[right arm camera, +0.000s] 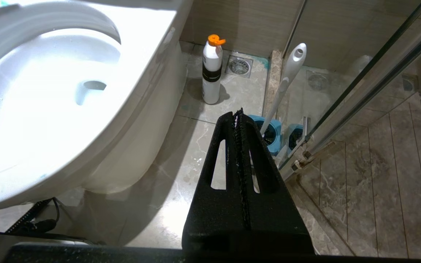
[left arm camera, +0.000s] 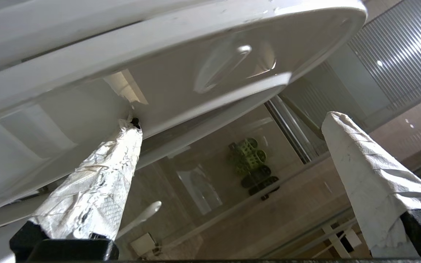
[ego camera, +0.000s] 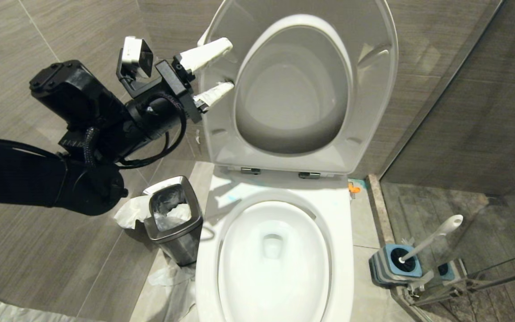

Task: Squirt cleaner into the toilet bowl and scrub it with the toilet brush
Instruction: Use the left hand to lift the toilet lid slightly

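Left tool raised at the left edge of the upturned seat and lid, two paper-wrapped fingers spread wide with nothing between them; one fingertip touching the rim of the raised seat, the other standing free, just beside the lid's edge. Just past those fingers, the grey underside of the seat ring and the lid behind it, both upright. Below the left tool, near its black arm, a small square steel waste bin lined with a bag and stuffed with white paper, more crumpled paper on the floor around it. Beyond the bin, to the side, the toilet bowl, open, white and glossy, with pale water low in the basin; faint turquoise smears of cleaner on the ceramic deck behind the basin. Right tool low beside the bowl's right flank, black fingers pressed together on nothing. Just ahead of it, the toilet brush standing in its blue holder, white handle leaning up against the glass shower partition, untouched. Further ahead, a white bottle with an orange cap and a black band upright on the floor tiles, near a floor drain.
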### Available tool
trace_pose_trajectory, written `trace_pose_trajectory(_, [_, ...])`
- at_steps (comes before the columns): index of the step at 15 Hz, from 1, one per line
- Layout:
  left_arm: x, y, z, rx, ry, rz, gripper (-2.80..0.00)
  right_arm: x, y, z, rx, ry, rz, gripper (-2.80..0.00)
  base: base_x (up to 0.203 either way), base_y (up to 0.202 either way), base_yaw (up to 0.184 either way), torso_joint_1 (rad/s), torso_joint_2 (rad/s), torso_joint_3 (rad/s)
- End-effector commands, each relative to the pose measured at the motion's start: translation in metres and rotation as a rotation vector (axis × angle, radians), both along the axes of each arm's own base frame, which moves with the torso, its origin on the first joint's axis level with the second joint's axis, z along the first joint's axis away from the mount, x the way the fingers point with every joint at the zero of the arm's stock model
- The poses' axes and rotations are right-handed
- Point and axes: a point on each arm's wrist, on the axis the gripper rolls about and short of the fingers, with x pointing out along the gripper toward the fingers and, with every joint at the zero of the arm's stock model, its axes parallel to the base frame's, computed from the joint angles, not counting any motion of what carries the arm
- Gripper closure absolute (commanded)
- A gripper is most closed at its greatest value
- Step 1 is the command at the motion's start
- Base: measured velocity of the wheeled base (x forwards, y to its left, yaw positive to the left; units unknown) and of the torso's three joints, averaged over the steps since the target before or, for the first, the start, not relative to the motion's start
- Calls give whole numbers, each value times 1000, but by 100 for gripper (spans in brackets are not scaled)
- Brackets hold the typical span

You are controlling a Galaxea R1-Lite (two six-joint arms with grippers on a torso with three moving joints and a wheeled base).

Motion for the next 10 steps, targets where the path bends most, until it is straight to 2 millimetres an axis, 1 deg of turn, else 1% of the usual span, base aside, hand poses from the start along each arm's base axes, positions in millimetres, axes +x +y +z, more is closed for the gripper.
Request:
trace_pose_trajectory(1, [9,-3,-8,-7,21,15,-280,0,0,0,0,0,1,0,0,0,0,0,0,0])
trace_pose_trajectory(10, [30,-14,-2,22,-21,127,-280,0,0,0,0,0,2,0,0,0,0,0,0,0])
